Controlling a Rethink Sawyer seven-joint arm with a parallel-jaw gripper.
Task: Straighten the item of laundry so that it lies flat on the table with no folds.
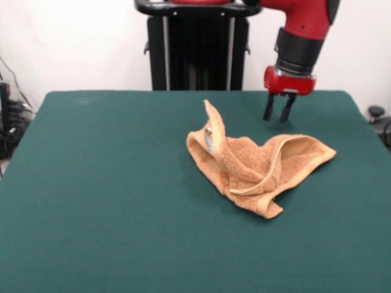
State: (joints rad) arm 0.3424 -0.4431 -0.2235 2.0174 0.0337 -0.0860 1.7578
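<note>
Orange-tan terry cloth lies crumpled on a dark green felt tabletop. This is a small hand towel, and it sits a little toward the table's right edge as the front camera sees it, closer to the far edge than to the near one. It is not flat. One corner stands up in a narrow peak on the towel's left side, pointing toward the far edge. Just below that peak a small white tag shows against the cloth. The middle of the towel is bunched, and a woven border band curves across it in a loop. A broader flap spreads out toward the right edge of the table, ending in a blunt corner. Another folded corner points toward the near edge.

The red and black robot arm comes down from above at the far right of the table. Its gripper hangs above the felt near the far edge, just beyond the towel's right flap. The two dark fingers point downward with a narrow gap between them. They hold nothing and touch neither the towel nor the table.

The black pedestal stands behind the far edge, against a pale wall.
</note>
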